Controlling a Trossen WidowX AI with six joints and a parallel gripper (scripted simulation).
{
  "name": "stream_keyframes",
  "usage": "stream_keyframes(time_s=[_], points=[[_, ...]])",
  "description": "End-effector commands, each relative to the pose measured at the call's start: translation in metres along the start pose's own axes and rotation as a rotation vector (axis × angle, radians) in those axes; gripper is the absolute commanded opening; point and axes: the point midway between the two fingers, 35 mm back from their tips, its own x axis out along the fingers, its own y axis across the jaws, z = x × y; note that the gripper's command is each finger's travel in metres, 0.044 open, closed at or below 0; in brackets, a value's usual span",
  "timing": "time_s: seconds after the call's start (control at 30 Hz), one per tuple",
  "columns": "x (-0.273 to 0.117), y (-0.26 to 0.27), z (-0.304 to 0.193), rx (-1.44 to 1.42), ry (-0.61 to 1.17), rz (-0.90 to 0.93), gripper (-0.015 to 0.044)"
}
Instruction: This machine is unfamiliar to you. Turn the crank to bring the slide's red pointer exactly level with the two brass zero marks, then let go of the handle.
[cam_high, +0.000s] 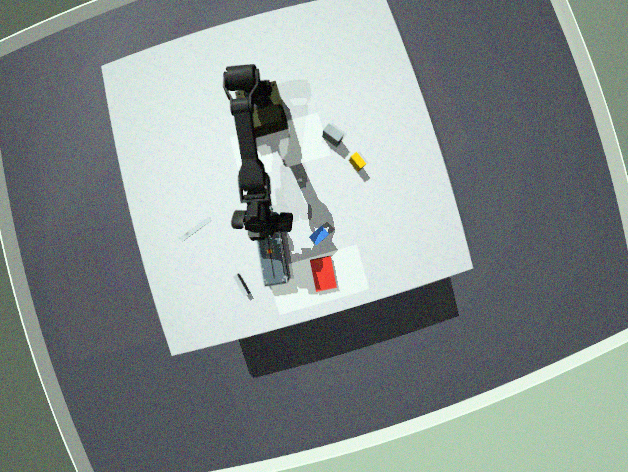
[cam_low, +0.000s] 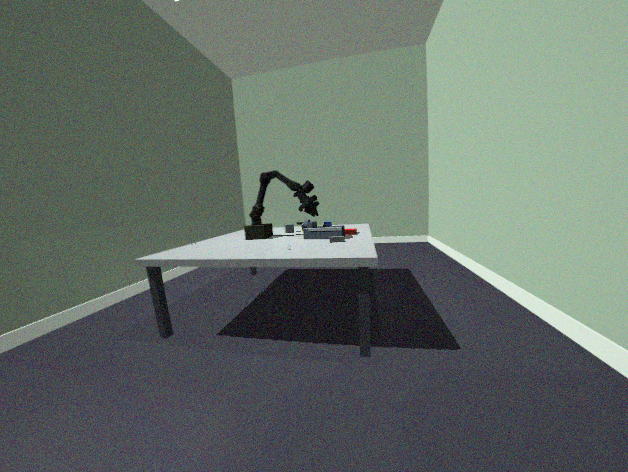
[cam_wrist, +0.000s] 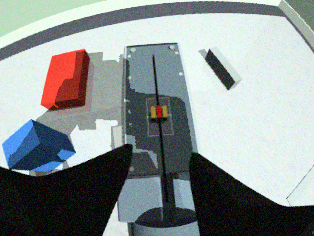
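The machine (cam_high: 276, 271) (cam_low: 323, 233) (cam_wrist: 141, 75) is a long grey box with a dark slot along its top. The slide's red pointer (cam_wrist: 159, 111) sits between two brass zero marks in the wrist view; it looks about level with them, but the picture is too coarse to tell whether exactly. My gripper (cam_low: 314, 212) (cam_wrist: 161, 155) is partly open and empty, above the near end of the machine. A grey round part (cam_wrist: 165, 227) shows at the bottom of the wrist view, between the fingers. I cannot make out the crank handle.
A red block (cam_high: 324, 274) (cam_wrist: 70, 80) and a blue block (cam_high: 318, 235) (cam_wrist: 31, 145) stand on one side of the machine. A dark bar (cam_high: 244, 285) (cam_wrist: 220, 70) lies on the other. A yellow block (cam_high: 357, 160) and a grey block (cam_high: 333, 133) are farther off.
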Motion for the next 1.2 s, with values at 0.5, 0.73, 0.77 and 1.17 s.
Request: stream_keyframes(time_s=[0.5,0.73,0.77,1.17], points=[[0.0,-0.0002,0.0,0.0,0.0,-0.001,0.023],[0.0,-0.0002,0.0,0.0,0.0,-0.001,0.0046],[0.0,-0.0002,0.0,0.0,0.0,-0.001,0.002],[0.0,-0.0001,0.0,0.0,0.0,0.0,0.0]])
